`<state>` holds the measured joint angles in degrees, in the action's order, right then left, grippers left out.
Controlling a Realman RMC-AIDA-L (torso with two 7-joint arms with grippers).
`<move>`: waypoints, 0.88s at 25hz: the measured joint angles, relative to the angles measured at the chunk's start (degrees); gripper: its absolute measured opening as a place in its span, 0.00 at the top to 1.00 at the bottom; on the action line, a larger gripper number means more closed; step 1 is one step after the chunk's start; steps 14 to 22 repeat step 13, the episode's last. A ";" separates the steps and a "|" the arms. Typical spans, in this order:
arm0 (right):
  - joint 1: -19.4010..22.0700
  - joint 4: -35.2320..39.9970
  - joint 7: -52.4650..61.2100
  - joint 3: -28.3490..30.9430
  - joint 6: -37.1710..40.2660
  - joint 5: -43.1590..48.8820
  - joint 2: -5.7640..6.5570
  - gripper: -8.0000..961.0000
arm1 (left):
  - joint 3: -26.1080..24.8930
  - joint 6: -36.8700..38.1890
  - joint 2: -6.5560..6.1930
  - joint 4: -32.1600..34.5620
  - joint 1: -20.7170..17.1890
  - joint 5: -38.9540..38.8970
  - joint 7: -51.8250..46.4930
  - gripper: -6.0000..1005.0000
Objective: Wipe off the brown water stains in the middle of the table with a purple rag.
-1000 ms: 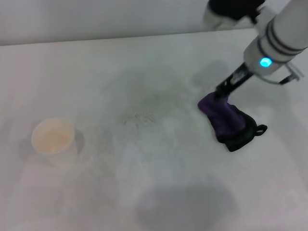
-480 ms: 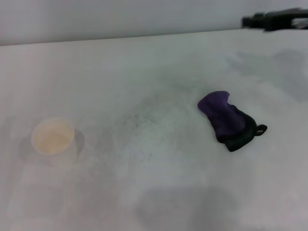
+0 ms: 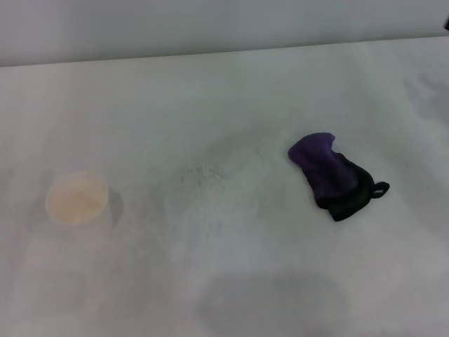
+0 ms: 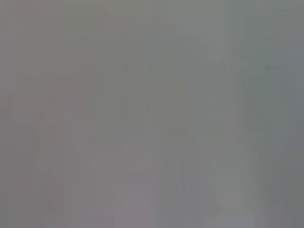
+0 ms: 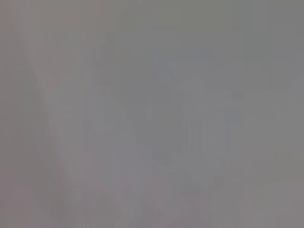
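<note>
One rag, one cup, nothing else sitting on the table [image 3: 231,281]. No gripper is showing in the head view, and both wrist views are giving only flat grey, so I cannot tell whether either gripper is gripping anything.

Nearest thing: white paper cup [image 3: 77,200], standing upright on the left side of the table, beige inside, well apart from everything else.

Slightly farther, right of centre: purple rag [image 3: 331,177], lying bunched on the table with nothing touching it. Its long axis is running diagonally, from the far-left end to the near-right end. The purple end is pointing away and toward the table's middle; the black-edged end is pointing toward the near right, with the black loop sticking out to the right at that end.

Between cup and rag, around the middle of the table: only a faint grey speckled smudge [image 3: 203,174] is showing, well clear of both. The brown water stains are not making themselves out as a distinct brown blotch here.

Farthest: the table's back edge is running across the top.
</note>
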<state>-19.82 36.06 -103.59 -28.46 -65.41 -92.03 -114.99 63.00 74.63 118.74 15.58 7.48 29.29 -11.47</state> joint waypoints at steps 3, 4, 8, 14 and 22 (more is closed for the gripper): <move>0.32 -9.17 -13.86 2.92 -2.59 -7.53 0.00 0.54 | 0.02 -0.32 0.01 -0.07 0.00 -1.38 0.24 0.12; 0.38 -12.50 -19.15 3.50 -3.86 -10.38 0.00 0.54 | 0.02 -0.48 0.05 -0.08 -0.01 -2.01 0.28 0.12; 0.23 -23.07 -36.68 4.01 -7.36 -19.33 -0.06 0.54 | 0.03 -0.61 0.17 -0.16 -0.05 -2.85 0.95 0.12; -0.61 -29.50 -49.37 4.09 -8.00 -24.19 -0.20 0.54 | 0.02 0.05 0.45 -1.46 0.33 -7.30 3.92 0.12; -0.61 -29.50 -49.37 4.09 -8.00 -24.19 -0.20 0.54 | 0.02 0.05 0.45 -1.46 0.33 -7.30 3.92 0.12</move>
